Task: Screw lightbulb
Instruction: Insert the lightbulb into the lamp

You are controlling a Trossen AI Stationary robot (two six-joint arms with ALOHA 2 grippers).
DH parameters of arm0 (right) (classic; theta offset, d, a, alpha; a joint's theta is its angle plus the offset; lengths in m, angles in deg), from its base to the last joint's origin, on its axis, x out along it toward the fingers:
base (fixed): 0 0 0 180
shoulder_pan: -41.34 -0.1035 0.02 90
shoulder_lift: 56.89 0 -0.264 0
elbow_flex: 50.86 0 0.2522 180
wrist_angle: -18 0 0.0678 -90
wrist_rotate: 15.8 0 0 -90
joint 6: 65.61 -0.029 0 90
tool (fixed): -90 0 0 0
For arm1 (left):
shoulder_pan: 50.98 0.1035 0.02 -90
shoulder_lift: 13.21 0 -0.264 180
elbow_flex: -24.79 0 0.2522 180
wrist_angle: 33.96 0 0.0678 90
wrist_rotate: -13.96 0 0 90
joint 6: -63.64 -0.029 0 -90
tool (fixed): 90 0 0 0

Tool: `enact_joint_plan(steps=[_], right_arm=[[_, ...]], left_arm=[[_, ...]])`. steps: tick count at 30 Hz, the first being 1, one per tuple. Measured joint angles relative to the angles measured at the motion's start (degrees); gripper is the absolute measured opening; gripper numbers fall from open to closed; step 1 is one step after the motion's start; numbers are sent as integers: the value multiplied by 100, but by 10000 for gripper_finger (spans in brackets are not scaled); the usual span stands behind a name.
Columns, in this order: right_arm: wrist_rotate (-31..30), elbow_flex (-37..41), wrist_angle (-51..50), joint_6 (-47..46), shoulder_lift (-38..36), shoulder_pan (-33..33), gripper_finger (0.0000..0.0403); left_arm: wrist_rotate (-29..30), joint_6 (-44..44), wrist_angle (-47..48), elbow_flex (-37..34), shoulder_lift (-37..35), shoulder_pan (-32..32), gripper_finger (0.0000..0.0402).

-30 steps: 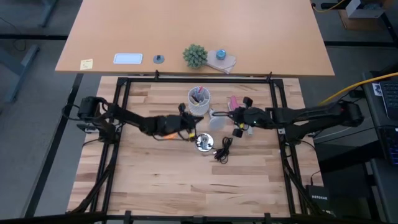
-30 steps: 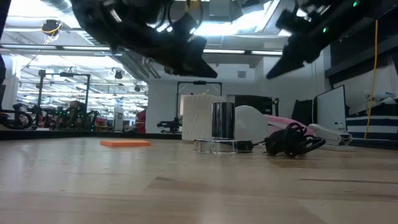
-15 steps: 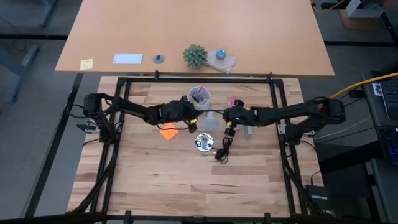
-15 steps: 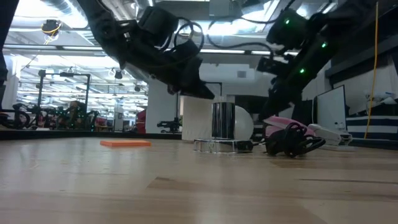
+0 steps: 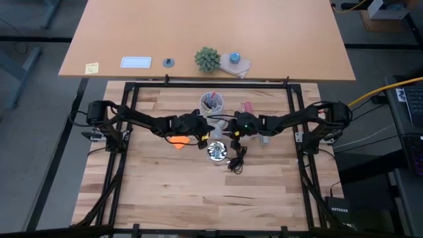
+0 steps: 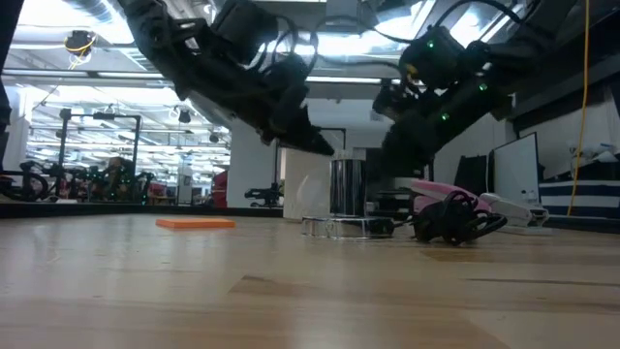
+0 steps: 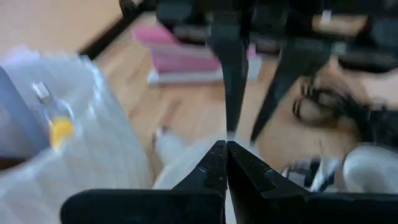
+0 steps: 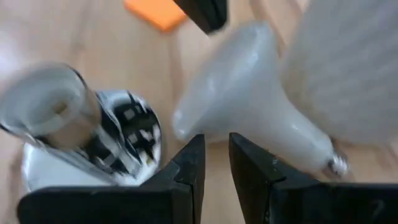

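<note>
Pale butcher-block planks (image 5: 165, 192) carry everything, and all of it crowds round the round silvery fitting (image 5: 217, 151), the landmark. Nearest the low camera, its black cord (image 5: 235, 160) lies bunched just beside it. Just behind the fitting the lightbulb (image 5: 221, 127) lies on its side, loose on the wood, wide end toward the fitting, narrow base toward the white cup of pens (image 5: 211, 103) farther back. The right gripper (image 5: 232, 129) hangs just beside the bulb, jaws a narrow slit apart and holding nothing, probably lined up to take the bulb. Opposite, the left gripper (image 5: 201, 131) hovers with jaws pressed together, empty, near the bulb, likely waiting to steady the fitting.
</note>
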State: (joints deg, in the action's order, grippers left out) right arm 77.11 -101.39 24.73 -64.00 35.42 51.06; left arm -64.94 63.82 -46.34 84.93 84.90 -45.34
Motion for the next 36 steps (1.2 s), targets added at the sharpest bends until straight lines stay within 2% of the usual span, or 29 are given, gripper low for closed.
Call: enact_joint_plan(steps=[4,10,16,20,23,30,36], right_arm=[[290,-23,738,0,0,2,76],[315,-640,115,11,0,7,76],[315,-1353,-1594,33,-111,7,76],[264,-1846,-3300,115,-118,7,76],[263,-2031,-3938,281,-118,2,76],[258,-2044,-3898,315,-118,2,76],[261,-2041,-3595,318,-118,2,76]], left_arm=[[27,74,-31,4,-164,-72,1],[28,325,-35,4,-311,-208,1],[56,737,21,2,-311,-227,1],[470,550,-49,2,-309,-204,1],[587,533,-93,2,-309,-84,1],[519,540,-708,25,-146,242,1],[269,573,-763,225,249,276,1]])
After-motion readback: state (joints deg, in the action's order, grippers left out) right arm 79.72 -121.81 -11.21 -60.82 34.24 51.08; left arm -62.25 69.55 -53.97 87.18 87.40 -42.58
